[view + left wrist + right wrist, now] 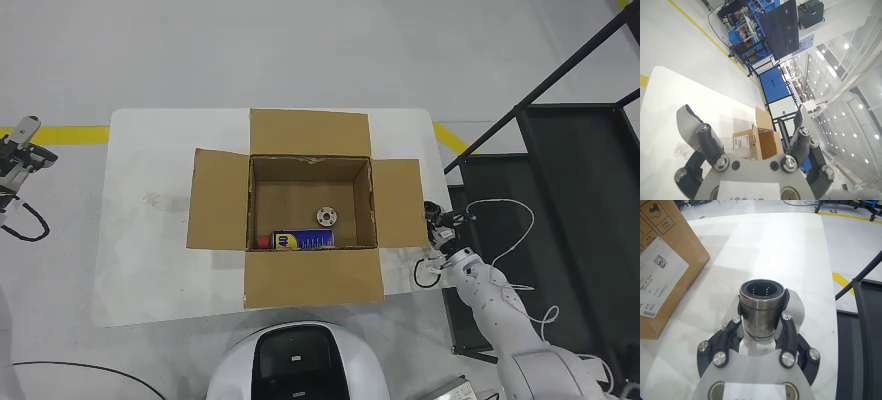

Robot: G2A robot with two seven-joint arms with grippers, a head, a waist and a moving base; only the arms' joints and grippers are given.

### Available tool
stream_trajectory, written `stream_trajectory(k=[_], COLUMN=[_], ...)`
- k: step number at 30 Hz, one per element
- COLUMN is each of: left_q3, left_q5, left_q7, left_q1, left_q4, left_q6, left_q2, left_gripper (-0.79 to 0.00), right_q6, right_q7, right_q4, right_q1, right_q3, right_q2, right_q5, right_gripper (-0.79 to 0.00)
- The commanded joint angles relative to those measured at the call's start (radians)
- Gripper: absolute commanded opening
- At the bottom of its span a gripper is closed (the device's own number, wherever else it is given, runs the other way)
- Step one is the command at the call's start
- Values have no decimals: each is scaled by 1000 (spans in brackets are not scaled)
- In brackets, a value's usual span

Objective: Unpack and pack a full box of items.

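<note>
Presently right claw (762, 303) pinches one bushing (760, 315); left claw (744, 114) spread; one box (310, 130) holds can (303, 240), flange (326, 215).

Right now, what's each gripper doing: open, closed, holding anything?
Left gripper: open, holding nothing.
Right gripper: closed on a metal cylinder, over the table beside the cardboard box.

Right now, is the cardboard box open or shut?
Open. All four flaps of the cardboard box lie spread outward; a can and a round part show inside.

White printed label (662, 275) on cardboard box (684, 244) side.
</note>
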Motion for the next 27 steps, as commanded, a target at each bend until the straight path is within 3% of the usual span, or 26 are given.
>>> stream_trajectory(k=[1,10,17,27], left_q3=[0,0,0,0], left_q5=[0,0,0,0], left_q7=[0,0,0,0], left_q1=[0,0,0,0], left_q4=[0,0,0,0], left_q6=[0,0,0,0], left_q2=[0,0,0,0], left_gripper=[0,0,0,0], right_q6=[-5,-30,-52,-72], right_q7=[-14,-98,-132,94], right_q4=[7,-32,-179,-614], right_q1=[-1,-43,-114,-261], right_q3=[-2,-3,64,216], right_q2=[2,13,46,90], right_q5=[-3,-2,33,158], right_gripper=[0,0,0,0])
